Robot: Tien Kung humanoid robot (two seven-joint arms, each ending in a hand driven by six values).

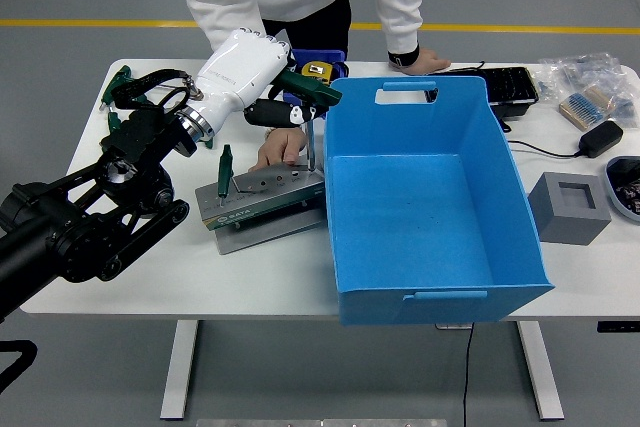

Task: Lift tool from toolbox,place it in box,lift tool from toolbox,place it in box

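Head view: left hand [290, 107] clenched around green-handled tool [310, 97]; its shaft enters tilted toolbox [262, 202].

The blue box [432, 197] wall stands just beside the tilted toolbox [262, 199], blocking rightward passage.

The only print that can be made out is a green label with pale lettering on the front face of the grey tool stand [262, 209], which sits tilted near the middle of the worktop [150, 277], left of the blue box [430, 197]. The word on it looks like "SATA", though at this size the letters are barely clear. The smaller print beside that word is too fine to read.
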